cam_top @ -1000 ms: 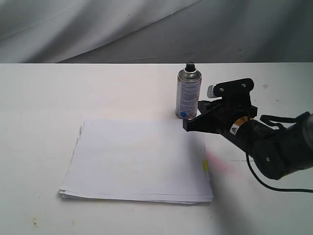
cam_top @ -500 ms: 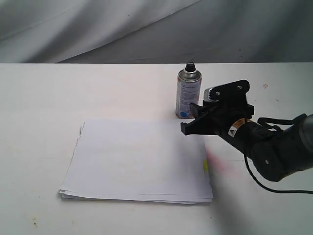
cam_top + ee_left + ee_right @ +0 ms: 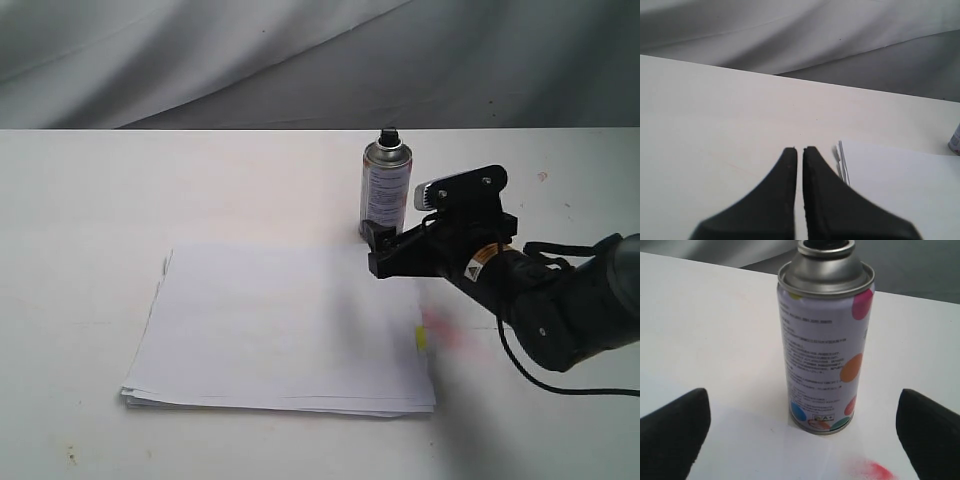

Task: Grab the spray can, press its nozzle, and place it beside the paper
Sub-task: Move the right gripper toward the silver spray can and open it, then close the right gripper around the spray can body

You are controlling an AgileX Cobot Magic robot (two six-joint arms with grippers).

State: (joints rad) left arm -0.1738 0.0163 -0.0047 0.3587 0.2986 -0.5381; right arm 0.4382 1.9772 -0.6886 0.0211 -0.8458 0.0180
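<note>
The paper (image 3: pixel 280 325) is lying nearest on the white table (image 3: pixel 90 190), its yellow tab (image 3: pixel 421 338) facing a pink stain (image 3: pixel 455 330); the left gripper (image 3: pixel 799 150) is hovering near the stack's edge, jaws pressed almost together, holding nothing; farther back the right gripper (image 3: pixel 375 252) is gaping wide and empty, its fingers (image 3: pixel 675 435) spreading to either side of the spray can (image 3: pixel 386 195) without touching it; the can is standing upright just beyond the paper's far corner, black nozzle (image 3: pixel 388 133) on top.
</note>
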